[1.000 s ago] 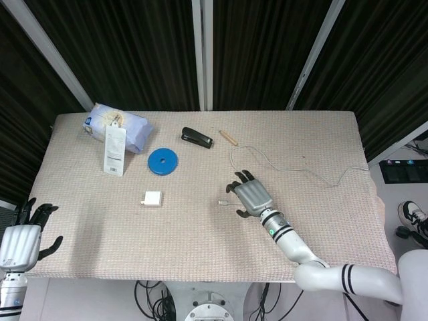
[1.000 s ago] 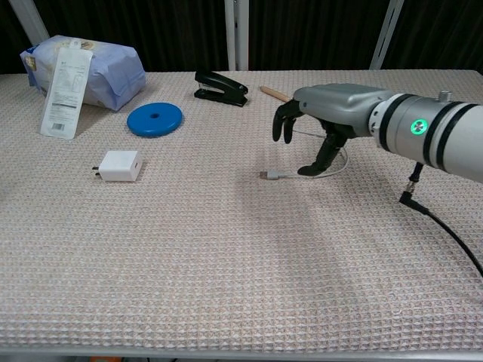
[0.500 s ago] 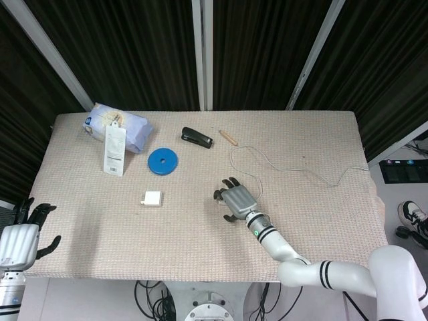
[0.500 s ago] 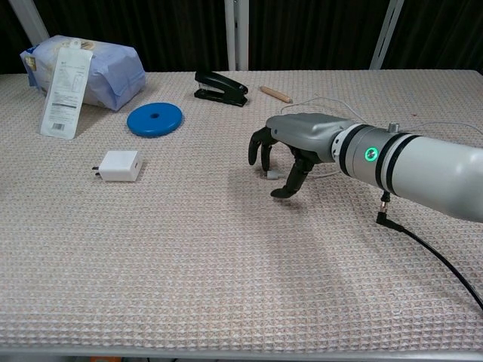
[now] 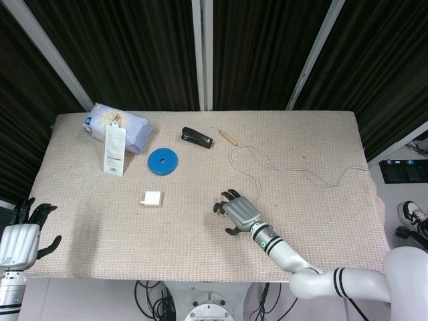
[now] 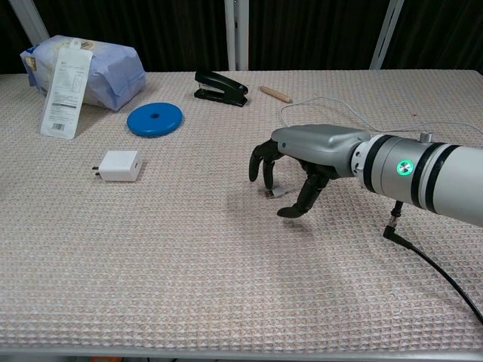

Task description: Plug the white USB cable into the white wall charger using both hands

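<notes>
The white wall charger lies flat on the table, left of centre, with nothing touching it. The white USB cable snakes in from the right edge. Its plug end lies on the cloth under my right hand. That hand arches over the plug like a claw, fingers on the far side and thumb tip down on the near side, with a gap between them. In the head view the hand hides the plug. My left hand hangs off the table's near-left corner, fingers spread and holding nothing.
A blue disc, a black stapler and a wooden peg lie toward the back. A plastic bag with a tagged card sits at the back left.
My right hand slid left from beside the cable end to over it, then drew back toward the near edge. The plug shifted nearer with it. The left hand stayed put.
</notes>
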